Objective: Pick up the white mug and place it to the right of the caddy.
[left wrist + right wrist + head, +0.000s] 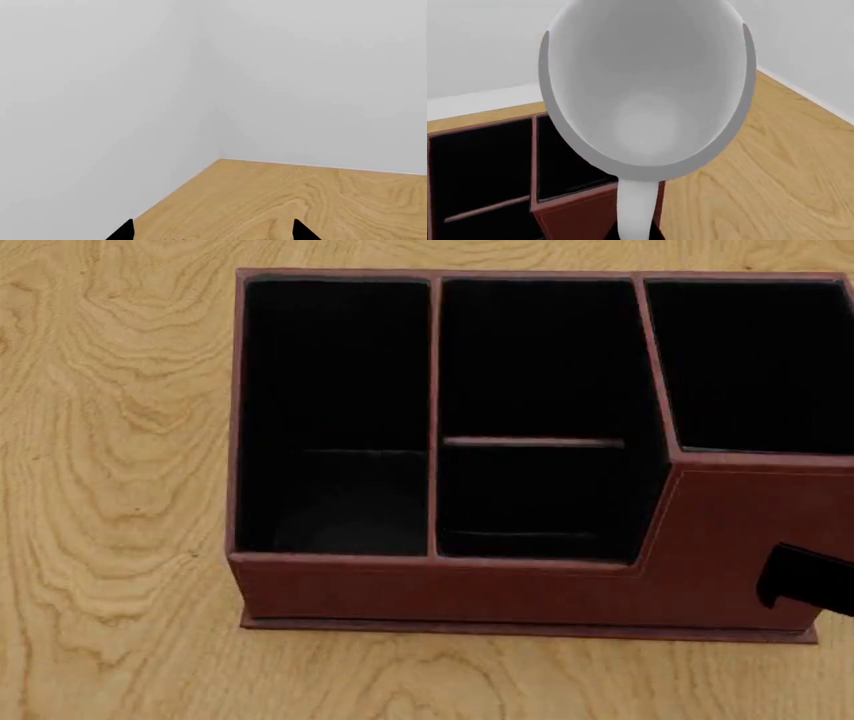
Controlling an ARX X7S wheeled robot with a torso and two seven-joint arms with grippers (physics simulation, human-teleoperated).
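From the left wrist, the left gripper shows only two black fingertips, spread apart over bare wooden table beside grey walls.

The head view holds one caddy — four black-lined compartments, no writing visible. A black piece of the right gripper cuts in front of its taller section.

The right wrist view is filled by one white mug, mouth toward the camera, raised near the caddy's corner; whether the jaws clamp it I cannot tell.
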